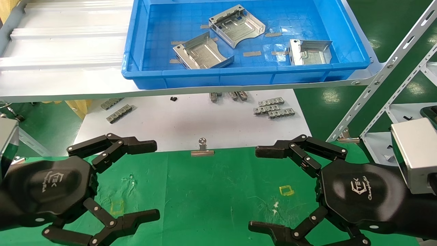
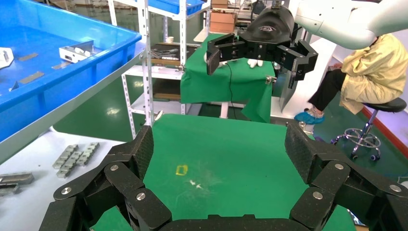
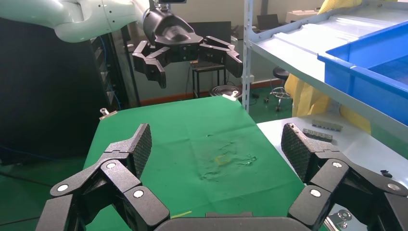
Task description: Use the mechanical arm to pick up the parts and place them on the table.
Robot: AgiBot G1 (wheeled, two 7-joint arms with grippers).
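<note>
Shiny grooved sheet-metal parts (image 1: 237, 25) lie in blue plastic bin (image 1: 239, 77).

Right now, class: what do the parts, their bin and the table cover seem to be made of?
Parts: likely stamped sheet metal, shiny silver, bent walls. Bin: probably moulded plastic, glossy blue. Table cover: green cloth, matte, scuffed whitish.

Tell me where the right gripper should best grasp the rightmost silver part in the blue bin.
Probably from above, fingers pinching the upright bent wall at the left end of the rightmost part: it stands up off the bin floor, while the flat plate offers no edge. The right gripper is open.
</note>
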